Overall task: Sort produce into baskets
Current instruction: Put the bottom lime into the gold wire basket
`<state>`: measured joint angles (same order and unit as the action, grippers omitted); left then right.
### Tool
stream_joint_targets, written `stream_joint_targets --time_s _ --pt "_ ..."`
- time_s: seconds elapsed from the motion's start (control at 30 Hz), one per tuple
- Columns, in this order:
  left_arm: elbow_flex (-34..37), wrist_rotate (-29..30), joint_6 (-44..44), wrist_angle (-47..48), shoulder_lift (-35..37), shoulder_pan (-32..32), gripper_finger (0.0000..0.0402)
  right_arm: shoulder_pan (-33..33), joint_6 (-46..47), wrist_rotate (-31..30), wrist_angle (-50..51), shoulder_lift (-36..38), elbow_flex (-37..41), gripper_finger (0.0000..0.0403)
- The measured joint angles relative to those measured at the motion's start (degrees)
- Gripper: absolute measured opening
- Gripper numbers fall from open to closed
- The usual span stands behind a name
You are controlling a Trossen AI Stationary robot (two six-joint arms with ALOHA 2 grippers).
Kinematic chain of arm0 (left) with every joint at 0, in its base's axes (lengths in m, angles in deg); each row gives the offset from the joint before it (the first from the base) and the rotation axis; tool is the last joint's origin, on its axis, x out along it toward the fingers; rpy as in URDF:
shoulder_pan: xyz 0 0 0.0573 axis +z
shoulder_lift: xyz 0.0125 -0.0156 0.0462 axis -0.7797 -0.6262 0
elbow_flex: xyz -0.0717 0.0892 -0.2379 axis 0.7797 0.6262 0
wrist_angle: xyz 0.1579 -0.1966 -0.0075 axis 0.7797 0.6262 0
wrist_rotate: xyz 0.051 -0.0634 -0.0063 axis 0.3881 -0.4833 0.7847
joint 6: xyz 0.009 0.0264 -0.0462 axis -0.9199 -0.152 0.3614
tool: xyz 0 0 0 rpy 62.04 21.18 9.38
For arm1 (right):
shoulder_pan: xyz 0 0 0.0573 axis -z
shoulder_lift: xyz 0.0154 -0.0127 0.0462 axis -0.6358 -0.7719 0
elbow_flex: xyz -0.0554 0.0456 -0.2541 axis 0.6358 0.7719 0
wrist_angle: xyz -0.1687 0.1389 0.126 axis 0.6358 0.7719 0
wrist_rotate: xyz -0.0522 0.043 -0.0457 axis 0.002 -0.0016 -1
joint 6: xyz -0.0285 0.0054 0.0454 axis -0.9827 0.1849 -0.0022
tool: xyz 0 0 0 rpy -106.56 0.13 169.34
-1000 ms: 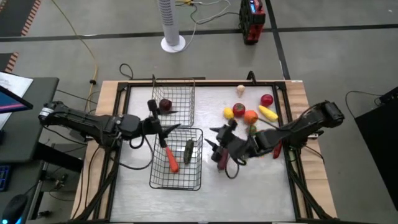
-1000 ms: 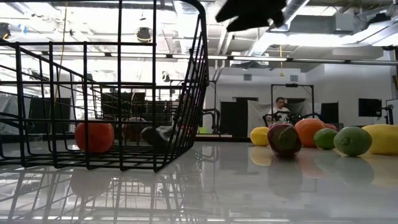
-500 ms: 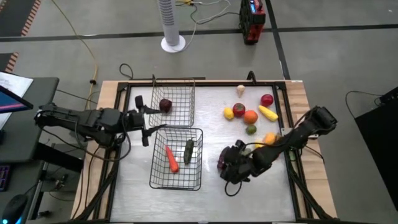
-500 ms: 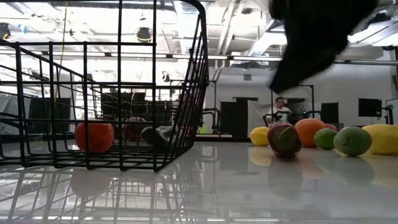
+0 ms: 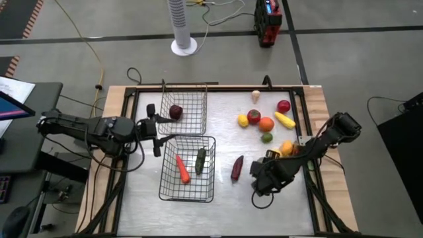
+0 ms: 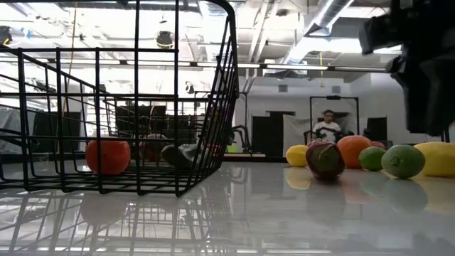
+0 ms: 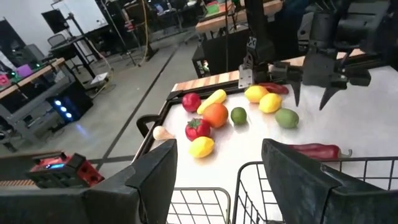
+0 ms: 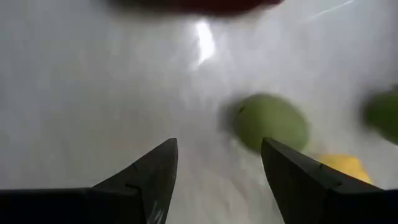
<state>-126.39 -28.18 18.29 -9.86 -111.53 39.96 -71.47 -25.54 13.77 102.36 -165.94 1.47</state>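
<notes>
My right gripper (image 5: 262,177) is open and empty above the table, right of a long dark red piece (image 5: 236,168) that lies flat on the table. Its wrist view shows a round green piece (image 8: 272,121) just ahead of the fingers. My left gripper (image 5: 154,129) is open and empty at the left side of the two wire baskets. The far basket (image 5: 195,99) holds a round dark red piece (image 5: 175,112). The near basket (image 5: 210,173) holds a long orange piece (image 5: 182,169) and a long green one (image 5: 200,160).
More produce lies at the table's far right: a yellow piece (image 5: 242,119), a red one (image 5: 254,117), an orange one (image 5: 266,123), a long yellow one (image 5: 285,119), a round red one (image 5: 283,106) and a green one (image 5: 267,137). A person (image 6: 328,128) stands in the room behind.
My right gripper has come down and gone toward the table's right edge, away from the long dark red piece, which has stayed where it lay. My left gripper has drawn back from over the baskets toward the table's left edge.
</notes>
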Motion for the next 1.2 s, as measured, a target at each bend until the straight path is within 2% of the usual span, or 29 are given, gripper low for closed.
stream_joint_targets --time_s 0.1,0.37,0.6,0.83,1.2 --pt "0.0 0.0 0.0 -0.2 0.0 0.0 0.0223 2.1 -6.2 4.5 0.0 -0.2 0.0 0.0267" --pt "0.0 0.1 0.0 0.0 0.0 0.0 0.0223 7.1 -17.0 4.9 2.0 -0.2 0.0 0.0319" --pt "0.0 0.1 0.3 0.5 0.0 0.0 0.0223 7.6 -26.3 5.0 1.9 -0.2 0.0 0.036" --pt "0.0 0.1 0.8 1.0 0.0 0.0 0.0223 9.4 -34.1 4.7 -2.1 -0.6 2.8 0.0341" --pt "0.0 0.1 0.5 3.1 0.0 0.0 0.0223 12.0 -36.2 5.0 -2.5 -0.6 4.7 0.0299"
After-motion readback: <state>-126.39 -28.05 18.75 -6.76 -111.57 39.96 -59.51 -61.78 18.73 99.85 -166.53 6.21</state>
